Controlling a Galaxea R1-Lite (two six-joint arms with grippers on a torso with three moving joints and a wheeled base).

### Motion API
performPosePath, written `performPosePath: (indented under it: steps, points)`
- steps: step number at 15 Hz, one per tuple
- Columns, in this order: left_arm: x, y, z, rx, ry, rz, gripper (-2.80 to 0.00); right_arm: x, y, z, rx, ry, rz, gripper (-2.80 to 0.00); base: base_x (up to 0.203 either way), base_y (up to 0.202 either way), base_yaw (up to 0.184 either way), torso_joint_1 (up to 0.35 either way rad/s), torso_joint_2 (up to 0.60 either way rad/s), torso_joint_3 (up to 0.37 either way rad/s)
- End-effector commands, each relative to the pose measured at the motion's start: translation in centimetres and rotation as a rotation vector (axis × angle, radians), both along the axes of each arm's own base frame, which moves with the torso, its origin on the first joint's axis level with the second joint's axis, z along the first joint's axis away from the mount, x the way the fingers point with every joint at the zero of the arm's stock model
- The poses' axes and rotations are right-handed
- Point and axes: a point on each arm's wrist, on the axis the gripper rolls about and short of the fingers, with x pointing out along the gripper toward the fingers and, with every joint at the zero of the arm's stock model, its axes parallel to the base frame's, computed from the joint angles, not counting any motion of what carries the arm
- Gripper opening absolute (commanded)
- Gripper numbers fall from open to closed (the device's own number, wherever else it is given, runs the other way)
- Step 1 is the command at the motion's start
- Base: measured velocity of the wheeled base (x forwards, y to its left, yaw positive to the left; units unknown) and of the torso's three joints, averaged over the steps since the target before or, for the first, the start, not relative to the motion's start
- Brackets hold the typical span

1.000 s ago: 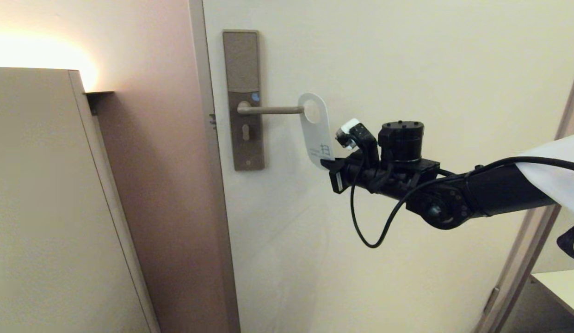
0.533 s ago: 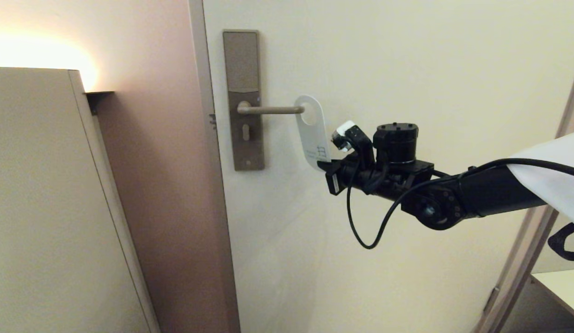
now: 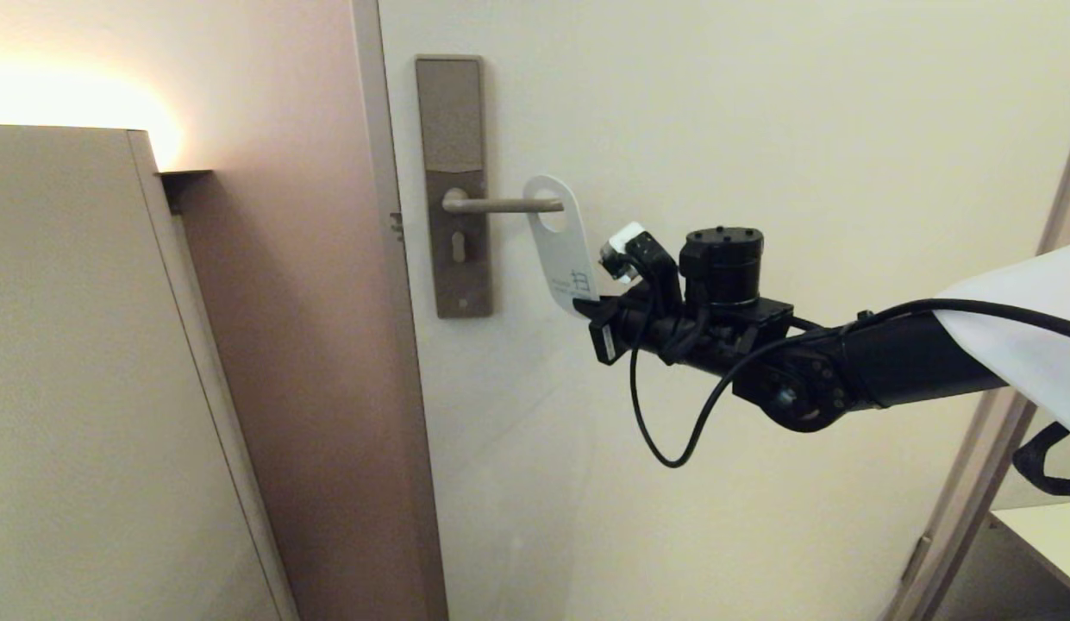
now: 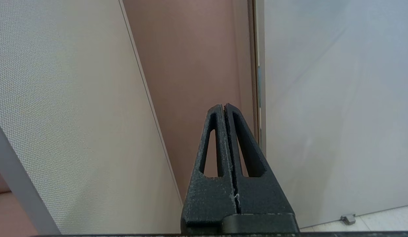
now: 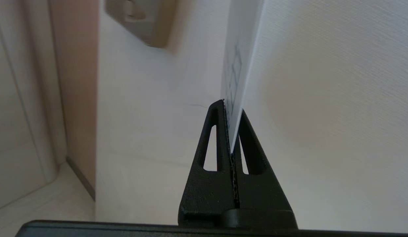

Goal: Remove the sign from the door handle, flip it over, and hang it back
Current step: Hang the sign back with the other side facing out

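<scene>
The right gripper (image 3: 597, 321), jaws clamped on the flat white grey-lettered sign's (image 3: 562, 246) lower end, is threading its hole along the slim brushed-metal door handle (image 3: 504, 205), best kept level until well seated.

Right arm (image 3: 897, 362): matte black tubular links, with a round joint housing ringed by small screws. A squat black cylindrical module (image 3: 722, 263) sits on the wrist, screw heads on its top face. At its 9 o'clock, a small black unit with a white cap, possibly a camera. A black cable (image 3: 672, 431) hangs in a loop beneath. White cloth (image 3: 1026, 354) covers the upper arm. Both grippers (image 4: 225, 108) (image 5: 230, 113) have black, triangular, textured fingers with slotted cut-outs.
</scene>
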Motion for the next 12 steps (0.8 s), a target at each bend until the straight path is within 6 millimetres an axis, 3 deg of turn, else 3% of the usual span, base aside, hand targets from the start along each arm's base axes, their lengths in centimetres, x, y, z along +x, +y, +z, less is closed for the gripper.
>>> performPosePath:
  steps: [1, 12]
  points:
    - [0.0, 0.0, 0.0, 0.001, 0.000, 0.000, -2.80, -0.5, 0.8, 0.1, 0.002, -0.007, 0.019, -2.80, 0.000, 0.000, 0.000, 0.000, 0.00, 0.000]
    - [0.0, 0.0, 0.0, 0.001, 0.000, 0.000, -2.80, -2.4, 4.7, -1.1, -0.048, -0.060, 0.126, -2.80, 0.000, 0.000, 0.000, 0.000, 0.00, 0.000]
